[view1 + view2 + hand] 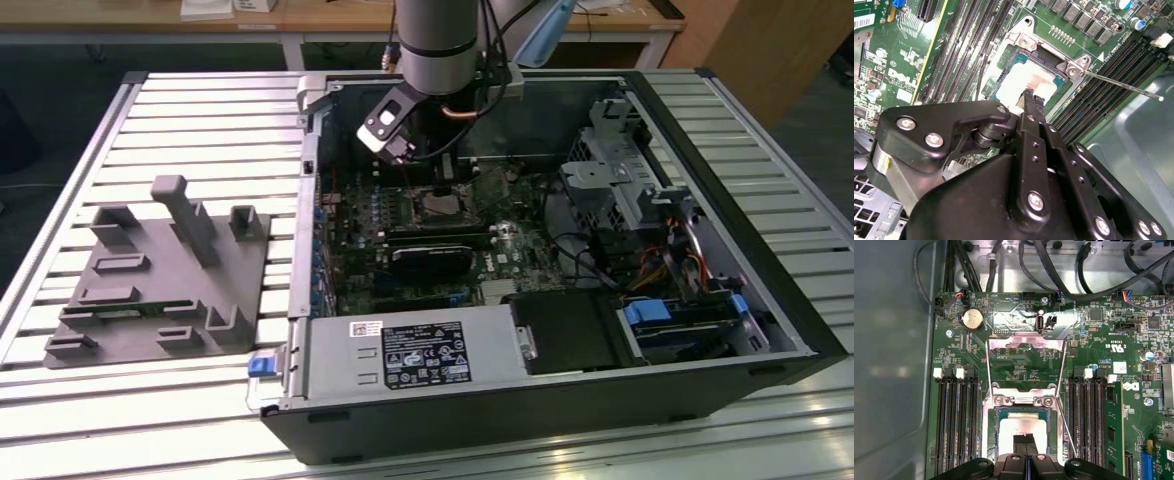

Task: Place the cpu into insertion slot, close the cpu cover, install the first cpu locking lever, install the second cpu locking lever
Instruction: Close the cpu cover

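First wrist view shows one cpu (pixel 1021 426), one cpu cover (pixel 1024 343).

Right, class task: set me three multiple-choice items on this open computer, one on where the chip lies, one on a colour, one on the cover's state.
1. Where does the small silvery-grey square cpu lie?
A. In the dark square insertion slot
B. On the grey stand outside the case
C. On the black power-supply box

2. What colour is the circuit board around that slot?
A. Red
B. Green
C. White

3. How does the thin silvery metal cpu cover stand?
A. Shut over the chip
B. Swung open, clear of the slot
C. Lying outside the case

Answers: 1 A, the chip fills the slot under the black claw; 2 B, green shows on every side; 3 B, board shows through its window beyond the slot.
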You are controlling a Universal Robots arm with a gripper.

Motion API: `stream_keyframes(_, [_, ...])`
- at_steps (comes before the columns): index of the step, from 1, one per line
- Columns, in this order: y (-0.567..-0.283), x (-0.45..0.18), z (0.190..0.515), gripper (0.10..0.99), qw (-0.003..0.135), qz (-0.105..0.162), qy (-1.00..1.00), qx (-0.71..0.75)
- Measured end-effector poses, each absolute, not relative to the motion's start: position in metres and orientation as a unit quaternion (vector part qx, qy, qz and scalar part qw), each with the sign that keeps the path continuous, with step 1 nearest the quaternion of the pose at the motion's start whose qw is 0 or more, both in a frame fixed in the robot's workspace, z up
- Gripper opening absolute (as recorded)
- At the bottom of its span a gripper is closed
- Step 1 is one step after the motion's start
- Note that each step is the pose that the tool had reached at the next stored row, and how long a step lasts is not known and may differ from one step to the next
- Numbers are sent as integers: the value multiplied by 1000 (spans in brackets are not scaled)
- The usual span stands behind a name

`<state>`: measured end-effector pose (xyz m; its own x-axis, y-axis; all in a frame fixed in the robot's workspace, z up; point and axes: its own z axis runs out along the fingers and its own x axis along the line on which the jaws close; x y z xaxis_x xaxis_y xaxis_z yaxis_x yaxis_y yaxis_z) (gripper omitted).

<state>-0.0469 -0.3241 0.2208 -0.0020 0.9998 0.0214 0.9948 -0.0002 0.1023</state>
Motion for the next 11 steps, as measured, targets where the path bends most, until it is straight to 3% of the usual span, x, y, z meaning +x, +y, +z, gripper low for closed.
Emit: stream_keyframes(11, [-324, -47, 224, 106, 29, 44, 706, 706])
